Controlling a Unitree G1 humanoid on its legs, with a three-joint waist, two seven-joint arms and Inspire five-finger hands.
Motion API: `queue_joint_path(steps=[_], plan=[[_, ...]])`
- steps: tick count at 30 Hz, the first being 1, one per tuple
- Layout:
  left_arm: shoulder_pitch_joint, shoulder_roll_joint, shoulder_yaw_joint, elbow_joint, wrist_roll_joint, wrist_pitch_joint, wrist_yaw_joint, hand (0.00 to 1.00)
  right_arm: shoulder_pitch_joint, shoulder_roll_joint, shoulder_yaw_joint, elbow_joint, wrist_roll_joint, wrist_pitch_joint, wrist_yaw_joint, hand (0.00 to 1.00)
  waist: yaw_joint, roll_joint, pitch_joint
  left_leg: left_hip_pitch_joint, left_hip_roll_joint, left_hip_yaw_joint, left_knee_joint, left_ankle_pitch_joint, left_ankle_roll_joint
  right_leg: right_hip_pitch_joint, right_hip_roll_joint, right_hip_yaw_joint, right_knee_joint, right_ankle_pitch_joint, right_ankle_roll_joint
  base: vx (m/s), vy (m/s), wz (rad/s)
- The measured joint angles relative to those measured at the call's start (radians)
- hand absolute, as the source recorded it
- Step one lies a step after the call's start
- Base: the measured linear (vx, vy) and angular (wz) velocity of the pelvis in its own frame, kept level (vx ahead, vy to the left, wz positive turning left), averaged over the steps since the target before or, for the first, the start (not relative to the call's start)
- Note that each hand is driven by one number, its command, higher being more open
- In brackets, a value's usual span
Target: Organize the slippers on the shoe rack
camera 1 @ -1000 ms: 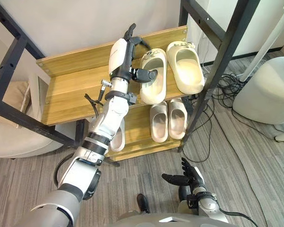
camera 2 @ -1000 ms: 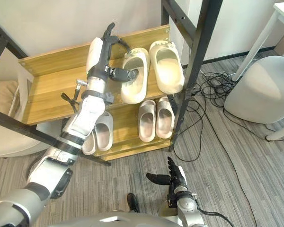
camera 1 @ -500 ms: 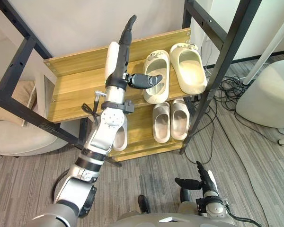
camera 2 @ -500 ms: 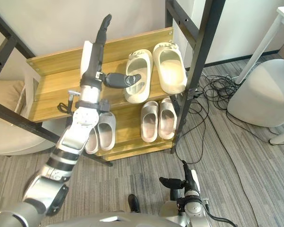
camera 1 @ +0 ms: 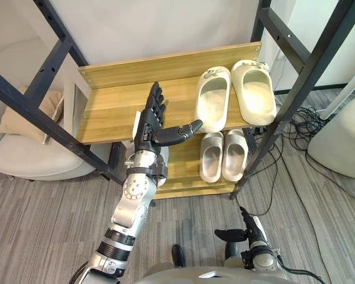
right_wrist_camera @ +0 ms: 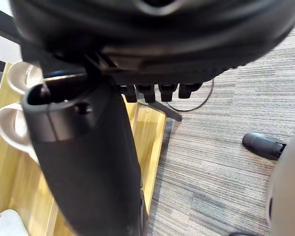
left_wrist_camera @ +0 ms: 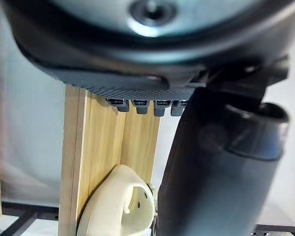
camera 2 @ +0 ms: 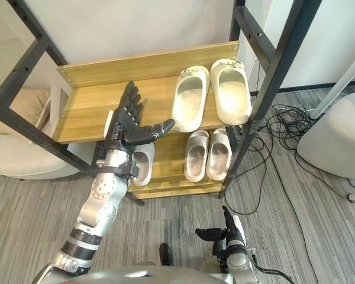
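Two large cream slippers (camera 1: pixel 214 99) (camera 1: pixel 255 94) lie side by side at the right end of the rack's upper wooden shelf (camera 1: pixel 112 106). My left hand (camera 1: pixel 151 121) hovers open in front of that shelf, fingers straight and spread. Its thumb (camera 1: pixel 183 131) points toward the nearer cream slipper without touching it. That slipper's toe (left_wrist_camera: pixel 118 206) appears past the hand in the left wrist view. A smaller beige pair (camera 1: pixel 212 157) (camera 1: pixel 234 155) sits on the lower shelf, with another slipper (camera 2: pixel 143 165) partly hidden behind my forearm. My right hand (camera 1: pixel 248 231) hangs open, low over the floor.
Black metal rack posts (camera 1: pixel 284 112) slant across at right and left. A beige cushioned seat (camera 1: pixel 29 160) stands left of the rack and a white round stool (camera 1: pixel 343 136) at right. Loose cables (camera 1: pixel 296 127) lie on the grey floor by the right post.
My left hand has drawn back from the left cream slipper. The whole view has shifted with the camera. The right hand stays low.
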Motion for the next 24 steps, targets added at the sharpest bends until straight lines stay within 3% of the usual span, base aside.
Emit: queue_joint_path(steps=[6, 16, 24], plan=[[-0.001, -0.003, -0.157, -0.015, -0.057, -0.004, -0.067, 1.0, -0.028, 0.001, 0.024, 0.04, 0.0, 0.014, -0.001, 1.0, 0.003, -0.013, 0.002, 0.004, 0.0, -0.005, 0.0, 0.0, 0.0, 0.008, 0.0, -0.006, -0.001, -0.003, 0.002, -0.03, 0.001, 0.02], [-0.062, -0.006, -0.204, 0.046, -0.074, -0.008, -0.06, 1.0, -0.035, 0.001, 0.049, 0.055, 0.007, 0.015, -0.016, 1.0, 0.002, -0.038, -0.006, 0.009, -0.001, -0.005, -0.001, 0.0, 0.0, 0.012, -0.001, -0.007, -0.001, -0.002, 0.003, -0.03, 0.003, 0.0], [-0.11, 0.004, -0.245, 0.079, -0.075, -0.011, -0.045, 1.0, -0.035, 0.001, 0.058, 0.056, 0.009, 0.015, -0.025, 1.0, -0.002, -0.038, -0.006, 0.009, -0.001, -0.003, -0.001, 0.0, 0.0, 0.011, -0.002, -0.006, -0.001, -0.001, 0.005, -0.04, 0.003, -0.01]])
